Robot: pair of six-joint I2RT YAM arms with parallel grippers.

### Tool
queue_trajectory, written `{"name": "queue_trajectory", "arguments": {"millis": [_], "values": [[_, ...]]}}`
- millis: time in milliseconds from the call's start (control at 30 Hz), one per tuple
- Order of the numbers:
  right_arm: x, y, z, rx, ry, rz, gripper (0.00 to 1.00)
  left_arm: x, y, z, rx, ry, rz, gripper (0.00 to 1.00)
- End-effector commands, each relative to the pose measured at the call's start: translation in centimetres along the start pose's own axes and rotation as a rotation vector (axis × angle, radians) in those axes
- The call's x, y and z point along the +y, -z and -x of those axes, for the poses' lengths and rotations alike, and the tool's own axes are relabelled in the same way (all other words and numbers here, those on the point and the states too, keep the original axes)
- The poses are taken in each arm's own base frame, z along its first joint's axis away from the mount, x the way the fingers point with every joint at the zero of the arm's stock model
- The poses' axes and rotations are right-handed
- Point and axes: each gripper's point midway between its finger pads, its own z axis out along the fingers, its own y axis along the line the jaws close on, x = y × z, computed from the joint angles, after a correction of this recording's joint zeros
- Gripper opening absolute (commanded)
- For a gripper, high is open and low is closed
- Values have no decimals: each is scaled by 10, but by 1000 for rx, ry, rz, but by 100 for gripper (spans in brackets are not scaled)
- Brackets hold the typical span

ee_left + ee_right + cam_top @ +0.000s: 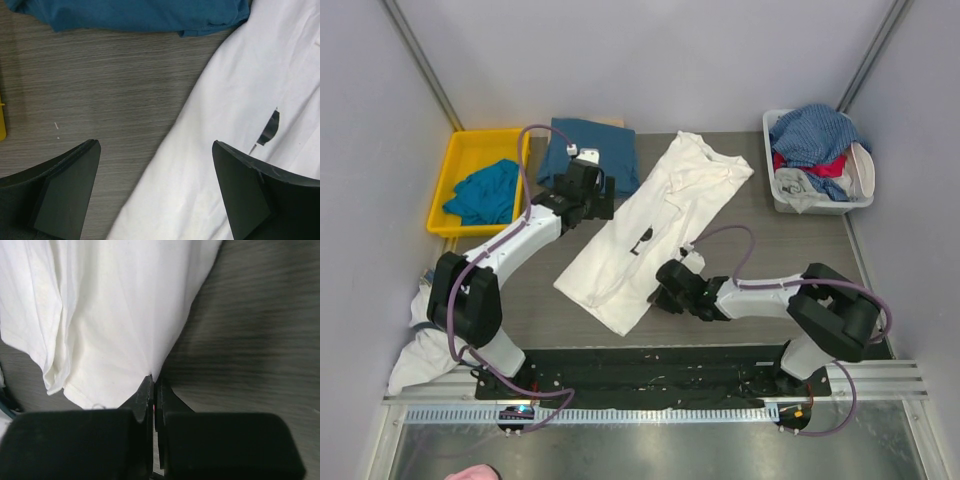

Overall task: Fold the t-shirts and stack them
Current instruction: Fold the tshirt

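- Where the table's left edge meets the wall, a yellow bin (470, 150) holds a crumpled teal garment (485, 193), and a white cloth (420, 345) hangs over the near-left corner beside the left arm's base.
- Just right of the bin, the dark blue t-shirt (588, 152) lies folded at the far side of the grey wood-grain table (530, 300); in the left wrist view its near edge (130, 15) runs along the top, apart from the white fabric below it.
- The left gripper (590, 190) hovers over the near edge of the blue tee and the left edge of the white one, its jaws spread wide and holding nothing; the left wrist view shows one finger (67, 192) over bare table and the other over white cloth.
- The white t-shirt (650, 225) lies stretched diagonally across the middle of the table, collar toward the far right, hem toward the near left, with a small black graphic mark (641, 240) at its centre.
- The right gripper (668, 290) sits low at the shirt's near-right edge, jaws pinched tight together on the white fabric's edge (150, 372), as the right wrist view shows.
- At the far right, a white basket (790, 195) is piled with blue, red and grey clothes (815, 140).
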Motion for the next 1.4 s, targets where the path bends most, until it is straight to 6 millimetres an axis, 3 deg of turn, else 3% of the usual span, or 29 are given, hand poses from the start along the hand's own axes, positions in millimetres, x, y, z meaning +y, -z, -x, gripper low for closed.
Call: {"name": "queue_trajectory", "arguments": {"millis": [0, 267, 433, 767, 833, 867, 900, 967, 1000, 1133, 1167, 1300, 1367], "values": [[-43, 34, 13, -85, -24, -111, 1, 0, 10, 10, -36, 22, -11, 100], [-96, 91, 38, -217, -34, -225, 1, -2, 6, -2, -5, 24, -25, 99], [-108, 111, 50, -268, -33, -269, 1, -6, 4, -9, 15, 31, -43, 100], [-136, 137, 55, -289, -19, -377, 1, -10, -2, -24, 54, 24, -53, 100], [-139, 143, 57, -296, -14, -389, 16, -12, -3, -26, 61, 26, -57, 100], [-138, 147, 59, -302, -19, -381, 25, -13, -4, -27, 63, 27, -60, 100], [-136, 150, 62, -314, -22, -376, 42, -14, -4, -29, 67, 26, -60, 100], [-137, 160, 70, -344, -10, -394, 58, -18, -4, -29, 67, 21, -65, 100], [-128, 166, 77, -367, -16, -377, 69, -20, -3, -28, 64, 20, -69, 100], [-106, 182, 109, -480, 57, -367, 78, -33, 4, -29, 52, 3, -94, 100], [-91, 188, 122, -525, 70, -350, 79, -36, 7, -28, 44, -2, -100, 100], [-64, 184, 151, -584, 180, -401, 79, -51, 19, -36, 40, -25, -131, 100], [-54, 171, 165, -565, 214, -404, 79, -60, 25, -42, 41, -33, -146, 100]]}}
